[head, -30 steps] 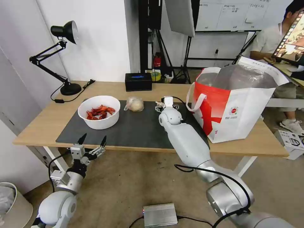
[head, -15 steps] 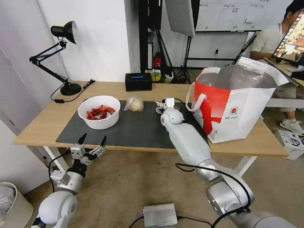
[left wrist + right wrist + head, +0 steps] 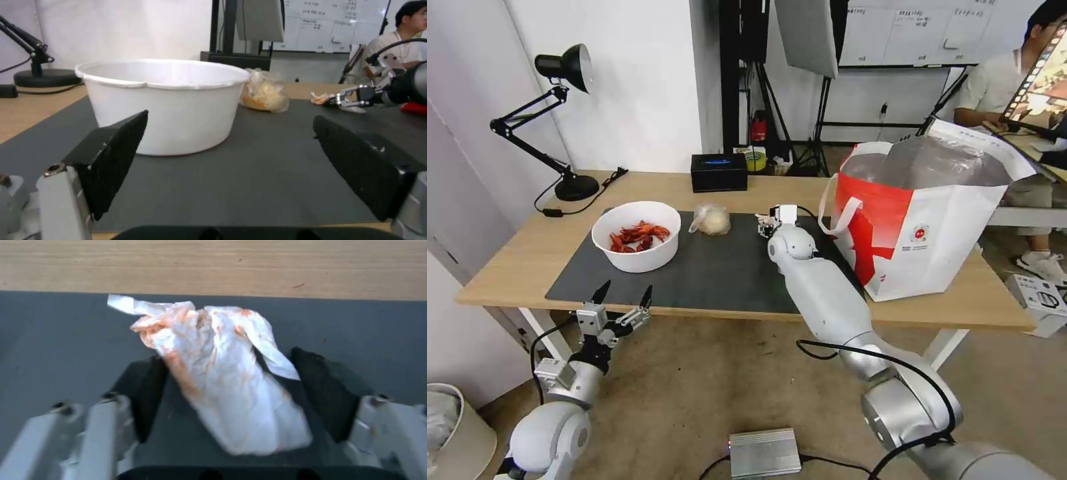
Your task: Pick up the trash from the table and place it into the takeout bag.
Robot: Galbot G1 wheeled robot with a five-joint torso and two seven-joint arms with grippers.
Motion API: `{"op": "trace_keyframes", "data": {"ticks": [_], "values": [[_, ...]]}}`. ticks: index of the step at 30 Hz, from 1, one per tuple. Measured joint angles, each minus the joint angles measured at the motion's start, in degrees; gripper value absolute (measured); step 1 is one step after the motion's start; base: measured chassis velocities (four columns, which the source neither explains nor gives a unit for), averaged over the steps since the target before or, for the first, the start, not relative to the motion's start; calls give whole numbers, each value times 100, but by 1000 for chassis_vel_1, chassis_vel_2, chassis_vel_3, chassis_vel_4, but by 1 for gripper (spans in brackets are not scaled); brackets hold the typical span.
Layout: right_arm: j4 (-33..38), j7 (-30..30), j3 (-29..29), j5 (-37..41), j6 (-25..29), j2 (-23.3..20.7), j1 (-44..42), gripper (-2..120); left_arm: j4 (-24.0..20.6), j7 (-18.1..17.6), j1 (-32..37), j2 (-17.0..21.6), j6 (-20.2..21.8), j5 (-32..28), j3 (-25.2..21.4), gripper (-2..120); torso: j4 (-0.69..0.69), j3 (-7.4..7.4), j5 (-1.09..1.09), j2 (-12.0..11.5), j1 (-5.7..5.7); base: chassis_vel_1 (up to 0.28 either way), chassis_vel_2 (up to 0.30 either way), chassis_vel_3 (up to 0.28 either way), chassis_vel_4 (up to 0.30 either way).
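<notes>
Tissue: crumpled white tissue (image 3: 222,373) smeared with orange-red stains, lying on the large dark grey mat (image 3: 707,273), between the boxy white-and-red takeout bag (image 3: 920,220) and the clear baggie with a beige lump (image 3: 712,220).
Right gripper (image 3: 229,396): fingers apart, one black pad on each side of the tissue; contact seems near but is blurred.
Head view: the right arm hides most of the tissue.
Left gripper (image 3: 625,300): spread wide, below the mat's near edge, facing the white bowl of red crayfish shells (image 3: 636,235).
</notes>
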Motion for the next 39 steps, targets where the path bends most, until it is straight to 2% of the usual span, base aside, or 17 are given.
{"op": "trace_keyframes", "data": {"ticks": [1,3,5,6,8,9,11,13,15,16,19,31,39], "values": [[6,29,9,44,-7,-1,0,59,-2,-1,-5,-2,0,0,8,100,-1,0,0,0,0,0,0,0,0],[6,36,14,57,-9,-2,0,58,-2,-1,-7,-2,0,0,11,100,-2,0,0,-1,0,0,0,0,0],[6,65,43,105,-16,-3,0,46,-4,-2,-13,-4,0,0,22,100,-2,0,0,0,0,0,0,0,0],[6,65,43,105,-16,-3,0,46,-4,-2,-13,-4,0,0,22,100,-2,0,0,0,0,0,0,0,0],[6,98,63,176,-28,-6,0,36,-4,-4,-20,-4,0,0,27,100,-3,0,-1,0,0,0,0,0,0],[6,98,63,176,-28,-6,0,36,-4,-4,-20,-4,0,0,27,100,-3,0,-1,0,0,0,0,0,0],[17,108,67,218,-40,-6,-2,28,-4,-4,-21,-3,0,0,28,100,-4,0,-1,0,0,0,0,0,0],[44,112,66,275,-61,-6,-5,16,-4,-6,-22,-2,0,-1,30,100,-2,0,-1,0,1,0,0,0,0],[52,112,65,284,-64,-6,-7,14,-5,-6,-21,-2,0,-2,30,100,-1,0,0,0,1,0,0,0,0],[66,112,62,296,-67,-5,-13,8,-8,-7,-20,-2,0,-2,30,100,0,1,-1,-1,1,0,0,0,0],[99,103,56,332,-68,-5,-24,0,-12,-8,-15,-2,-1,-2,29,100,0,1,0,-1,1,0,0,0,0],[536,-4,12,489,-61,-12,-180,0,-18,-13,2,-1,-16,-11,2,100,1,1,0,-2,1,0,0,0,0],[1148,8,-115,516,-59,-128,-462,0,-92,-18,58,3,-20,-25,-60,100,0,0,0,-1,1,0,0,0,0]]}}
